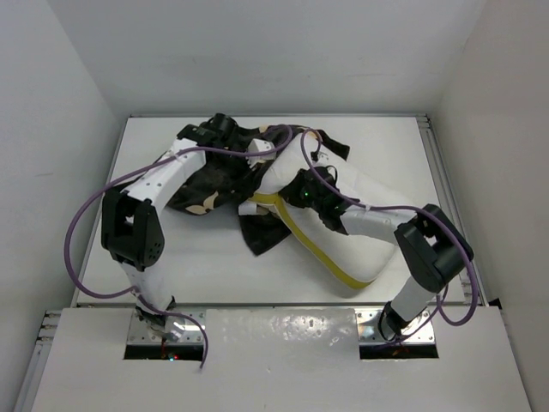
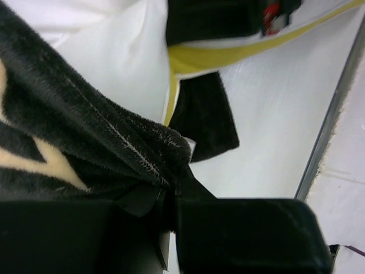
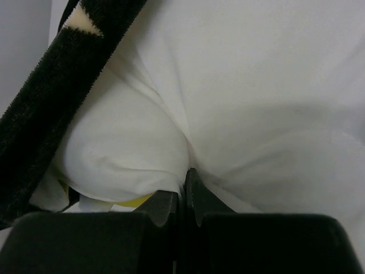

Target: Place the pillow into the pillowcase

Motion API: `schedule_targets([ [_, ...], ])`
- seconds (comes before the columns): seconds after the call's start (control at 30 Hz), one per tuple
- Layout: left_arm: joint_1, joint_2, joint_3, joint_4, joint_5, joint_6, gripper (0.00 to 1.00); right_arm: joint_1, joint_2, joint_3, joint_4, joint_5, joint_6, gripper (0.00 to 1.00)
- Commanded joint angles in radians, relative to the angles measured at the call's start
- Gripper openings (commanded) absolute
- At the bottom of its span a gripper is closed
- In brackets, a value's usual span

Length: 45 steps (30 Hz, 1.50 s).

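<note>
Right fingers [image 3: 274, 242] pinch pillow [image 3: 256, 85] cloth at the end next to pillowcase; left fingers [image 2: 245, 234] pinch pillowcase [image 2: 85, 137] edge at pillow's far end; long axis runs toward case.

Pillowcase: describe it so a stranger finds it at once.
On the white table, look toward the far side, left of the plump white pillow. The pillowcase is the crumpled cloth there, the only dark fabric, velvety black with tan motifs.

White table [image 1: 197, 268] under pillow [image 1: 356, 249] and pillowcase [image 1: 262, 233]
</note>
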Motion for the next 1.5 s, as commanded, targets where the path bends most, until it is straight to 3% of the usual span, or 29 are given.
schedule_targets([
  [0.0, -0.052, 0.002, 0.007, -0.009, 0.172, -0.018, 0.00, 0.024, 0.009, 0.034, 0.206, 0.092, 0.066, 0.00],
  [0.13, -0.083, 0.015, -0.013, -0.011, 0.184, -0.017, 0.00, 0.025, 0.029, 0.028, 0.249, 0.066, 0.089, 0.00],
  [0.2, -0.089, 0.018, -0.031, -0.002, 0.152, -0.017, 0.08, 0.025, 0.052, 0.057, 0.275, -0.004, 0.000, 0.04],
  [0.23, -0.088, 0.022, -0.043, 0.000, 0.119, -0.017, 0.18, 0.022, 0.063, 0.091, 0.265, -0.132, -0.037, 0.18],
  [0.27, -0.086, 0.022, -0.048, -0.008, 0.103, -0.009, 0.25, 0.018, 0.059, 0.108, 0.234, -0.200, -0.076, 0.40],
  [0.3, -0.082, 0.021, -0.048, -0.017, 0.098, -0.001, 0.31, -0.004, 0.046, 0.123, 0.199, -0.262, -0.145, 0.80],
  [0.33, -0.062, 0.015, -0.045, -0.044, 0.097, 0.009, 0.37, -0.019, 0.026, 0.141, 0.155, -0.373, -0.185, 0.95],
  [0.37, -0.049, 0.012, -0.042, -0.058, 0.100, 0.026, 0.48, -0.034, -0.027, 0.145, 0.039, -0.397, -0.227, 0.99],
  [0.47, -0.019, 0.016, 0.019, -0.087, 0.077, 0.026, 0.65, -0.097, -0.118, 0.131, -0.190, -0.364, -0.402, 0.99],
  [0.57, -0.016, 0.051, 0.136, -0.086, 0.051, -0.016, 0.67, -0.156, -0.190, 0.132, -0.347, -0.312, -0.543, 0.98],
  [0.63, -0.019, 0.088, 0.232, -0.055, 0.051, -0.053, 0.60, -0.208, -0.216, 0.128, -0.370, -0.337, -0.568, 0.37],
  [0.67, -0.025, 0.103, 0.262, -0.040, 0.048, -0.093, 0.51, -0.226, -0.219, 0.128, -0.372, -0.347, -0.571, 0.14],
  [0.7, -0.031, 0.137, 0.317, 0.000, 0.037, -0.114, 0.39, -0.254, -0.225, 0.128, -0.369, -0.344, -0.571, 0.00],
  [0.73, -0.045, 0.151, 0.338, 0.027, 0.000, -0.172, 0.17, -0.266, -0.222, 0.132, -0.360, -0.336, -0.574, 0.01],
  [0.77, -0.063, 0.182, 0.364, 0.102, -0.036, -0.206, 0.14, -0.290, -0.207, 0.151, -0.354, -0.315, -0.581, 0.10],
  [0.8, -0.063, 0.182, 0.369, 0.103, -0.069, -0.240, 0.14, -0.303, -0.207, 0.163, -0.351, -0.296, -0.586, 0.31],
  [0.83, -0.077, 0.211, 0.372, 0.186, -0.136, -0.300, 0.26, -0.315, -0.181, 0.178, -0.346, -0.270, -0.588, 0.66],
  [0.9, -0.085, 0.263, 0.380, 0.314, -0.239, -0.372, 0.53, -0.352, -0.117, 0.239, -0.344, -0.194, -0.589, 0.92],
  [0.93, -0.083, 0.284, 0.388, 0.345, -0.257, -0.441, 0.66, -0.367, -0.092, 0.264, -0.351, -0.180, -0.589, 0.99],
  [1.0, -0.083, 0.350, 0.421, 0.418, -0.316, -0.495, 0.76, -0.409, -0.025, 0.359, -0.369, -0.190, -0.594, 0.99],
  [1.13, -0.108, 0.462, 0.515, 0.456, -0.397, -0.547, 0.83, -0.450, 0.191, 0.509, -0.493, -0.277, -0.637, 0.99],
  [1.27, -0.132, 0.528, 0.546, 0.466, -0.425, -0.543, 0.77, -0.470, 0.344, 0.608, -0.556, -0.409, -0.732, 0.99],
  [1.33, -0.134, 0.536, 0.544, 0.463, -0.426, -0.544, 0.50, -0.466, 0.412, 0.634, -0.591, -0.509, -0.784, 0.99],
  [1.37, -0.131, 0.539, 0.540, 0.459, -0.425, -0.544, 0.26, -0.463, 0.428, 0.648, -0.596, -0.550, -0.790, 0.99],
  [1.47, -0.128, 0.536, 0.543, 0.440, -0.400, -0.534, 0.02, -0.449, 0.448, 0.625, -0.570, -0.682, -0.792, 0.97],
])
